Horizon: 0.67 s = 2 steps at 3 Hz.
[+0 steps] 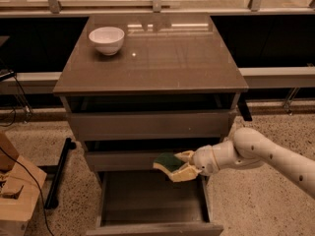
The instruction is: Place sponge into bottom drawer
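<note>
The sponge (167, 161), dark green on top with yellow foam below, sits between my yellowish fingers. My gripper (178, 167) is shut on it, reaching in from the right on the white arm (261, 154). It hangs above the back right part of the open bottom drawer (152, 200), just in front of the middle drawer's front panel. The bottom drawer is pulled out toward the camera, and the part of its tray that shows holds nothing.
A white bowl (107, 39) stands at the back left of the cabinet top (157, 58). The two upper drawers (147, 124) are pushed in. A wooden crate (15, 191) and a black bar (59, 173) stand on the floor at left.
</note>
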Each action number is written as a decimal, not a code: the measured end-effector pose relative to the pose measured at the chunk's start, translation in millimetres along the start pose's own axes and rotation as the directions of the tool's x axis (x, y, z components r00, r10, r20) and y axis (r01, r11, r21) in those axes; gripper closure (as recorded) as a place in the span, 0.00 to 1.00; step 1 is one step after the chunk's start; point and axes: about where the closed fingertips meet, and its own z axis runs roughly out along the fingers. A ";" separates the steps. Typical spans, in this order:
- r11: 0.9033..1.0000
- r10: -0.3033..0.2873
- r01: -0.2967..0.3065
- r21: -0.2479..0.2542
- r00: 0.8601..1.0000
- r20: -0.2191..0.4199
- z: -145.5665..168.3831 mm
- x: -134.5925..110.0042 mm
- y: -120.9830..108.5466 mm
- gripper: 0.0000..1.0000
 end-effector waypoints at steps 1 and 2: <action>0.999 0.030 -0.029 -0.021 0.998 0.055 22.2 39.0 -26.2 1.00; 0.999 0.038 -0.038 -0.016 0.998 0.045 29.1 42.7 -27.0 1.00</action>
